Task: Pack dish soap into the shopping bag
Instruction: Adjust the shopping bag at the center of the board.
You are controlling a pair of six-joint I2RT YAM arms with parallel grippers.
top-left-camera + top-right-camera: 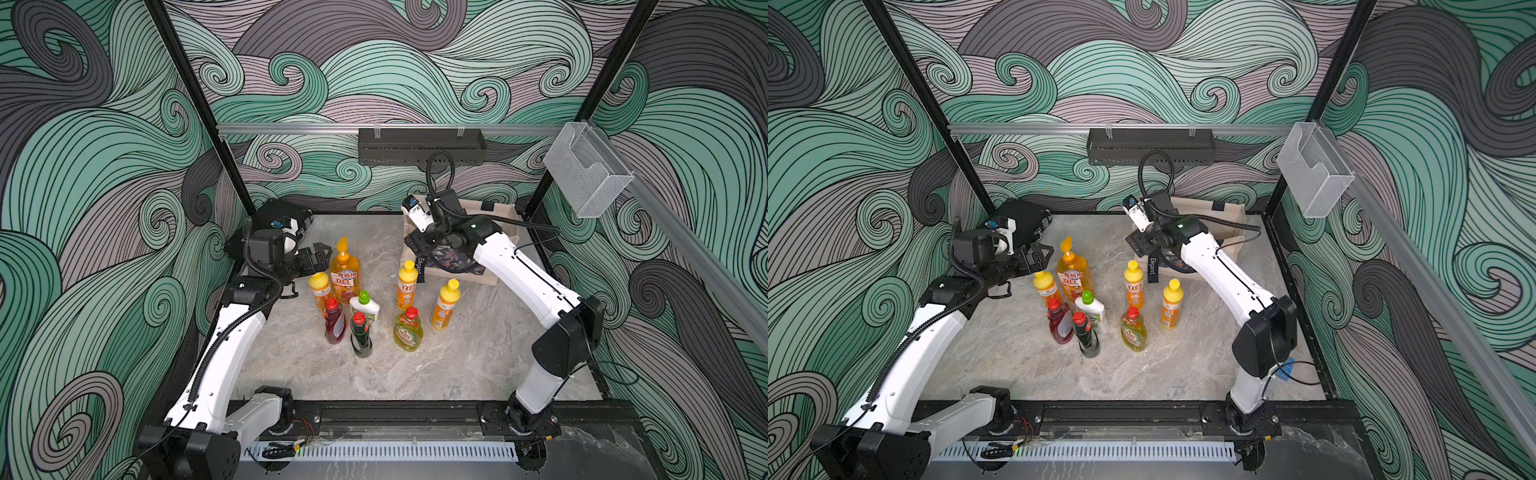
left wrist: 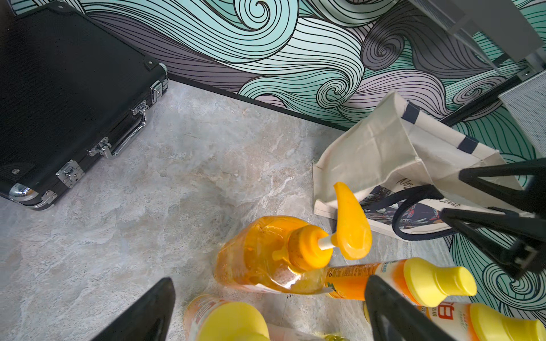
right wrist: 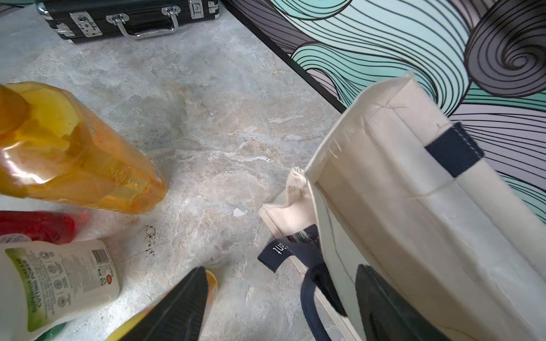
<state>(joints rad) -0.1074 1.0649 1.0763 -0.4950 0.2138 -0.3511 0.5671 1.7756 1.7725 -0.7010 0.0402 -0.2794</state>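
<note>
- Right wrist view: the right claw stands parted at the shopping bag. One finger is outside the front wall and the other appears to be over the mouth, with the navy handle between them. I see nothing pinched.
- If I close there and pull, I expect the light, empty canvas to slide on the counter or fold, and the mouth could collapse.
- The left claw is wide open and empty. It hovers over an orange bottle that sits just beside the pump bottle.
- That cluster is tight. A descent slightly off could shove the pump bottle, or topple the red bottle and the white bottle nearby. The pump's spout juts out and could catch a finger.
- Smooth round plastic may twist or slip if I grab it close to the cap.
- All eight bottles stand upright mid-counter, none in the bag. Three are orange with yellow caps and one is a bigger amber pump. The others are red, dark green, white with a green cap, and yellow with a red cap.
- The bag stands at the far right of the counter by the back wall. It is creased cream canvas, mouth up, with a dark floral front.
</note>
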